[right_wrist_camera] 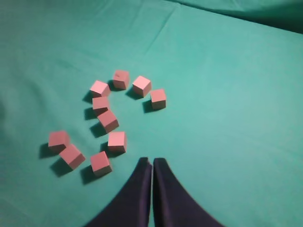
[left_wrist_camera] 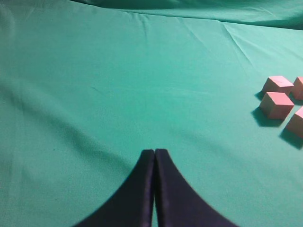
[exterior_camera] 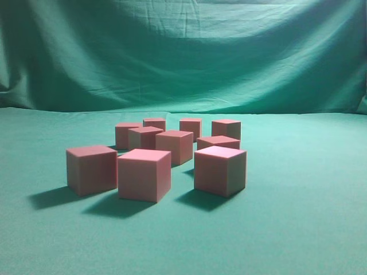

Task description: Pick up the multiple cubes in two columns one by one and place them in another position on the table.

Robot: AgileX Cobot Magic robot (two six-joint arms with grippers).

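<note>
Both my pincers are up off the table [left_wrist_camera: 118,85], nothing in them. Left gripper [left_wrist_camera: 155,156] pressed together over bare cloth; cubes [left_wrist_camera: 277,104] sit far right at that view's edge. Right gripper [right_wrist_camera: 152,163] also pressed together, hovering just near-right of the cubes [right_wrist_camera: 108,120], ten of them loosely scattered, not in neat columns. Exterior view shows the cubes [exterior_camera: 144,174] clustered mid-table, backdrop [exterior_camera: 183,51] behind.

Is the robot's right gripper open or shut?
Shut. In the right wrist view the right gripper has its two dark fingers pressed together, holding nothing, near-right of the cubes.
</note>
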